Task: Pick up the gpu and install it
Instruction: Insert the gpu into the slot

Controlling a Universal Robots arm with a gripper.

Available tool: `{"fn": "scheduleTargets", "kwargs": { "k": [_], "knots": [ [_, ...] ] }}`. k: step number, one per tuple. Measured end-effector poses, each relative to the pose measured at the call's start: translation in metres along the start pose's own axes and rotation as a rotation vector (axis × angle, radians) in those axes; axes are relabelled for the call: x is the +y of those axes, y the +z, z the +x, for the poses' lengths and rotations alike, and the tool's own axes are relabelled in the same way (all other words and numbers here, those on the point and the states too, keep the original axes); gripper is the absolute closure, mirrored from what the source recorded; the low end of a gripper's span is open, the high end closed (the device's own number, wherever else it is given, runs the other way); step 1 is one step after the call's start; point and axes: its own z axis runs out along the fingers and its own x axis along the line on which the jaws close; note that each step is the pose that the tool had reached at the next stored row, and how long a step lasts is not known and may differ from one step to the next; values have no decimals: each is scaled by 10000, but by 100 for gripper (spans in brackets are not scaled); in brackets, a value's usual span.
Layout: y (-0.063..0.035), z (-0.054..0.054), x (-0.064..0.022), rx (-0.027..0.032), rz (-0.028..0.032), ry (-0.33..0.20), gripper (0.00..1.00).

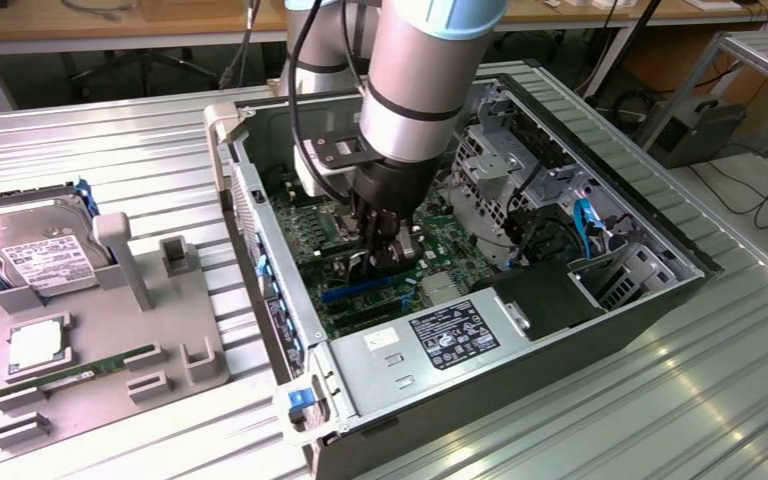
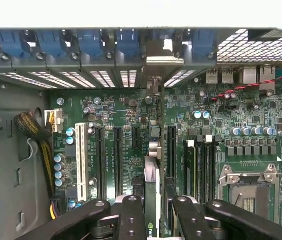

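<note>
The gpu [image 2: 152, 186] appears edge-on in the wrist view as a thin dark card, standing upright over the green motherboard [image 2: 220, 115] among its long black slots. Its silvery bracket end [image 2: 163, 56] reaches the case's rear slot openings. My gripper [image 2: 155, 220] is shut on the card, one black finger [image 2: 131, 217] on each side. In the exterior view my gripper [image 1: 381, 255] is lowered deep inside the open computer case [image 1: 244, 200], just above the board.
A power supply [image 1: 451, 335] fills the case's near corner and a drive cage [image 1: 491, 160] stands behind the arm. Blue slot clips [image 2: 91, 42] line the rear wall. Outside, a grey fixture [image 1: 157, 330] carries a hard drive [image 1: 37, 250] and a green memory stick [image 1: 71, 375].
</note>
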Motion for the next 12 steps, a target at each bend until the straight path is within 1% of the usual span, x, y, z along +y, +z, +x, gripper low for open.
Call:
{"fn": "scheduleTargets", "kwargs": {
  "k": [4, 12],
  "knots": [
    [31, 1, 5, 3, -5, -118, 74],
    [79, -2, 29, 5, -6, -186, 74]
  ]
}}
